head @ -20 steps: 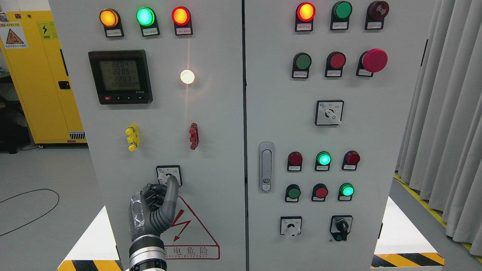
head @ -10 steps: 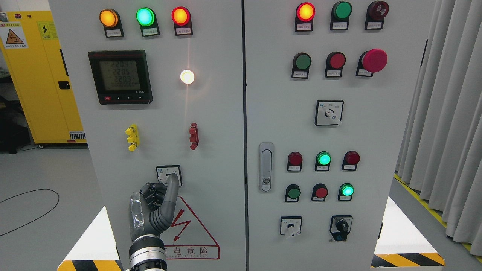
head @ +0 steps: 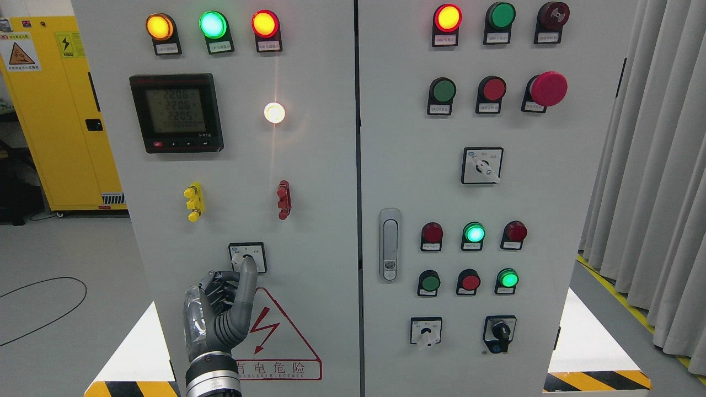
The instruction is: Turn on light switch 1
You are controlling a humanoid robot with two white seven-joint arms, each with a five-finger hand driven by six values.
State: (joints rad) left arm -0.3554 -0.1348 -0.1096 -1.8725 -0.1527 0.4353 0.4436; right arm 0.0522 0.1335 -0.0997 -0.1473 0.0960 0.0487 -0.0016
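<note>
A small rotary switch [head: 247,255] on a white square plate sits low on the left door of the grey electrical cabinet [head: 309,182]. My left hand [head: 223,309] comes up from the bottom edge just below it. Its thumb points up, and the tip touches the lower part of the switch knob, hiding it. The other fingers are curled into the palm and hold nothing. A white lamp [head: 274,112] above glows brightly. My right hand does not show.
The left door also carries three lit lamps [head: 213,24], a digital meter [head: 176,112], yellow [head: 193,202] and red [head: 283,199] terminals and a warning triangle [head: 281,342]. A door handle [head: 390,243] and many buttons sit on the right door. Curtain [head: 656,165] at right, yellow cabinet [head: 55,110] at left.
My left hand has slid slightly left and down; the thumb tip has moved from the switch's right side to its lower middle. The meter digits have changed.
</note>
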